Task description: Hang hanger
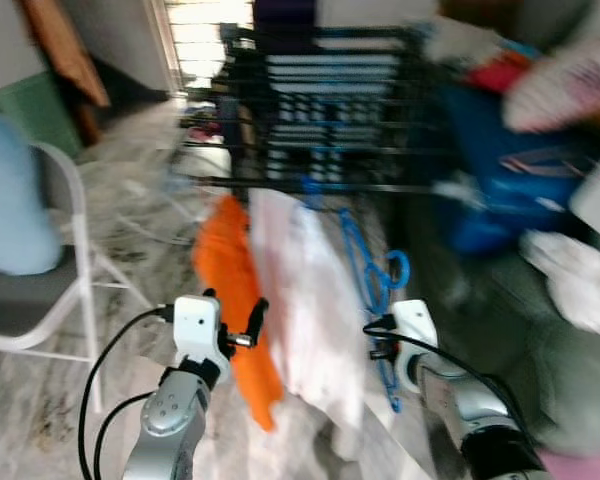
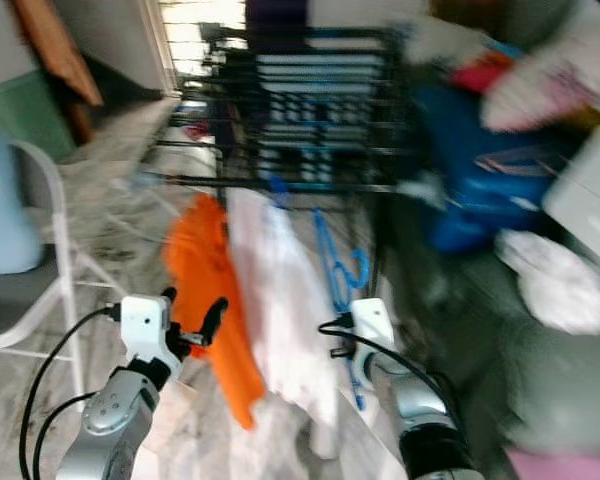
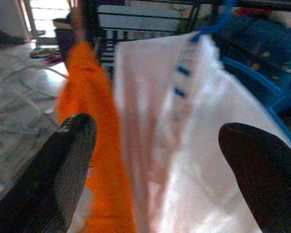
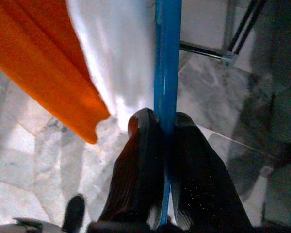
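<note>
Pinching blue hanger (image 4: 168, 58), right end effector (image 4: 168, 127) closed, left end effector (image 3: 155, 145) spread wide

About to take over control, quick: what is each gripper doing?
Left gripper: open, empty, facing the white garment.
Right gripper: shut on the blue hanger.

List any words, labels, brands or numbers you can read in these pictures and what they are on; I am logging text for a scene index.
None can be read.
The blue bag bears a pale pattern, too blurred to tell whether it is lettering.
The orange garment, the white garment and the blue hanger in the right gripper show no print.
</note>
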`<state>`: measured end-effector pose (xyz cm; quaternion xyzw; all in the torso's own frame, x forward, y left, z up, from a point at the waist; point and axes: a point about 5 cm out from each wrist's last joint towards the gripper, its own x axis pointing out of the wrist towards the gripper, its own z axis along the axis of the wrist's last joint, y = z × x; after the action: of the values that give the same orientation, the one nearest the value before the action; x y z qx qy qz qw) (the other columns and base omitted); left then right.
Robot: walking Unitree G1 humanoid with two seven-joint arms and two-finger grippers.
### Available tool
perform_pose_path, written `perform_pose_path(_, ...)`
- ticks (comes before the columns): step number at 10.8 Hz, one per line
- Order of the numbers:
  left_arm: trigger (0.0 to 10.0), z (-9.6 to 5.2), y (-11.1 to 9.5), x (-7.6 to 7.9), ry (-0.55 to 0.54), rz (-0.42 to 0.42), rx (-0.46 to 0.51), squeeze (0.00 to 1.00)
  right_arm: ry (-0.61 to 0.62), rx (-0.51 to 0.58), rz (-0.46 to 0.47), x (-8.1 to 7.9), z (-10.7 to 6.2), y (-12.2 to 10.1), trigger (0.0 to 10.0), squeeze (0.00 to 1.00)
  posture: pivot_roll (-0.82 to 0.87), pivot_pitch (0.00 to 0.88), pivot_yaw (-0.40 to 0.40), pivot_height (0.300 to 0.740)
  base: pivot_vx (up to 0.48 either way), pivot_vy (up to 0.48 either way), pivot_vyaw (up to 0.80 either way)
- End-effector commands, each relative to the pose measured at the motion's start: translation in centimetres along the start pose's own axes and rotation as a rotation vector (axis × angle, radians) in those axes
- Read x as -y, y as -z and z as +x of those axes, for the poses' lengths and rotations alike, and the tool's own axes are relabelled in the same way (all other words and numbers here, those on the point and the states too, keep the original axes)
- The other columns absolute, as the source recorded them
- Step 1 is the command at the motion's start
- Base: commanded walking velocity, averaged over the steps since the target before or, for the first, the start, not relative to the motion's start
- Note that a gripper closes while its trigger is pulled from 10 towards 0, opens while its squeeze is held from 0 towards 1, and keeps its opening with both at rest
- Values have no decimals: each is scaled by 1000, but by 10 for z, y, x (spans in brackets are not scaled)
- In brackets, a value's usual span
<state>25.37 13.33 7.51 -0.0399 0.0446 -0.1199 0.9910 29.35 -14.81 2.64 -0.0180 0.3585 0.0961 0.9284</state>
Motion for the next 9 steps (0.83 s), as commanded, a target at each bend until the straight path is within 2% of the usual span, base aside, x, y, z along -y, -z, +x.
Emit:
perform_pose_path(1, 10000, 1, -4, 1, 13, 4, 16, 0, 17, 33, 5, 2, -2, -8, 10000, 0, -20, 0, 22, 740, 315, 360, 0)
perform_pose_path(3, 10000, 1, -3, 1, 20, 6, 13, 0, 59, 40, 23, 7, -1, -9, 10000, 0, -19, 0, 23, 740, 345, 334, 0)
perform_pose_path(5, 10000, 0, -3, 2, 30, -2, 14, 0, 67, 36, 26, 6, -1, -9, 10000, 0, -18, 0, 23, 740, 398, 270, -681)
perform_pose_path(7, 10000, 1, -3, 2, 24, 3, 8, 0, 58, 39, 28, 4, 0, -9, 10000, 0, -14, 0, 23, 740, 396, 257, 0)
perform_pose_path(9, 10000, 0, -2, 2, 28, 1, 6, 0, 64, 65, 20, 3, 0, -13, 10000, 0, -14, 0, 24, 740, 171, 0, 0)
